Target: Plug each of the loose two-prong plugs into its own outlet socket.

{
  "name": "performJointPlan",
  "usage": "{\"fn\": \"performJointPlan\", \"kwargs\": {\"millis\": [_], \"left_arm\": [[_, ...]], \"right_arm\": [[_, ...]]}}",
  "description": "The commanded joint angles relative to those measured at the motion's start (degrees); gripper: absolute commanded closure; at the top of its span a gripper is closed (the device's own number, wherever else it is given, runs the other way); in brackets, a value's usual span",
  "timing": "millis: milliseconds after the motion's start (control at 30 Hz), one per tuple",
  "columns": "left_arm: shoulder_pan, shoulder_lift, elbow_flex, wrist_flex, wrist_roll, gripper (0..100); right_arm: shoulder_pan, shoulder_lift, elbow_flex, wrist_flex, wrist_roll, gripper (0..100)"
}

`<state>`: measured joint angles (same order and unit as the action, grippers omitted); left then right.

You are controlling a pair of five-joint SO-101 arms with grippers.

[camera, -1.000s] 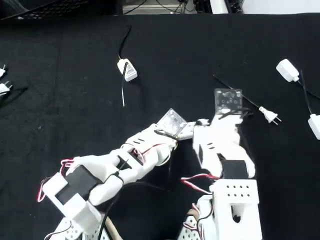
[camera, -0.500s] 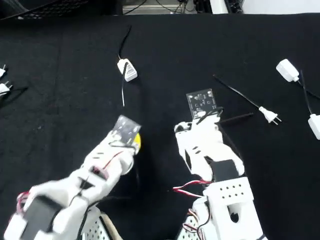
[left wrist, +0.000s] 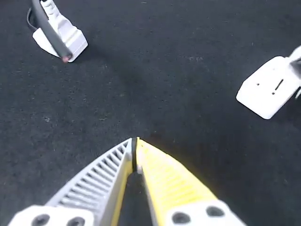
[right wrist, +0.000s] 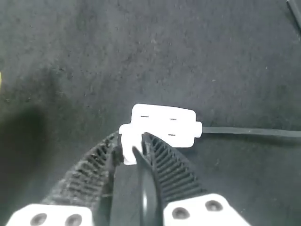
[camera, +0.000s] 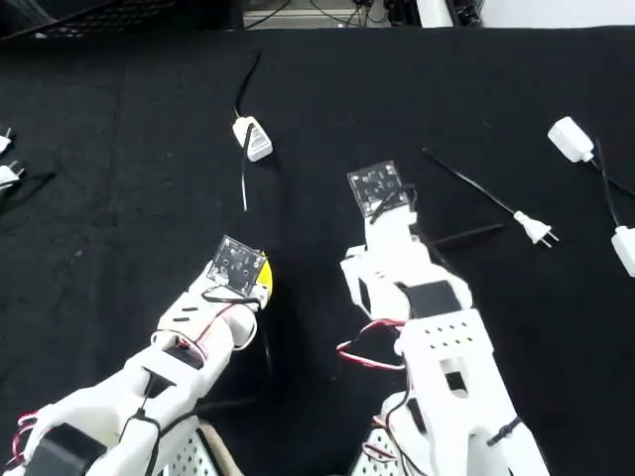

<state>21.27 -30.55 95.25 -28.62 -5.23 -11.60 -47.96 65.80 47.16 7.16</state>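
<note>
Two-prong plug (right wrist: 126,141) sits pinched in your right gripper (right wrist: 130,143), touching the white outlet socket (right wrist: 162,123) near the middle of the black table (camera: 119,228). Your left gripper (left wrist: 135,143) is closed on nothing, to the left, with a second socket (camera: 255,139) beyond it on the far side.

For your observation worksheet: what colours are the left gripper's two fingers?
Left gripper: one white finger, one yellow; clearest in the left wrist view.

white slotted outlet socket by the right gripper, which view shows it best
Right wrist view: the white slotted outlet socket faces the camera, just beyond the right gripper. Left wrist view likely catches that socket farther off. In the high view the arm covers it.
</note>
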Motion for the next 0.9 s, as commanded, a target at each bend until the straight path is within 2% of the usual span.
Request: {"fn": "performJointPlan", "kwargs": {"millis": [0, 367, 867], "left_arm": [[0.04, -1.32, 0.66, 0.18, -0.09, 97], [0.13, -1.32, 0.66, 0.18, -0.09, 97], [0.22, -1.32, 0.92, 0.18, -0.09, 97]], "right_arm": [[-0.79, 0.13, -1.71, -1.67, 1.23, 98.5], [-0.09, 0.13, 2.95, -4.92, -1.67, 98.5], [2.46, 0.22, 4.79, -9.93, -1.32, 98.5]]}}
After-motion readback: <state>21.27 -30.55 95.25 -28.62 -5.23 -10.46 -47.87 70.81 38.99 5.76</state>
